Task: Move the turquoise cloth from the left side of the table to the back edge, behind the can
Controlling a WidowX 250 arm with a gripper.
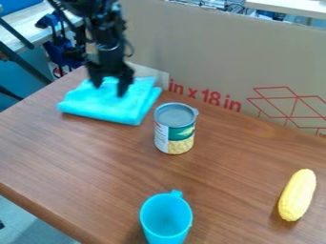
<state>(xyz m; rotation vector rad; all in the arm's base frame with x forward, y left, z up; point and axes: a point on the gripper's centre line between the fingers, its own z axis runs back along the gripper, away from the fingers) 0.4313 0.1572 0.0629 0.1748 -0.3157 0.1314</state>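
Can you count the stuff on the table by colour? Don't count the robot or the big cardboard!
Blue: 2, the folded cloth at the claw and the cup
Yellow: 1, the corn
Mixed colours: 1, the can
Total: 4

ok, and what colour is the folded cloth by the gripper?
Bright turquoise blue cloth, seen in the camera view under the gripper.
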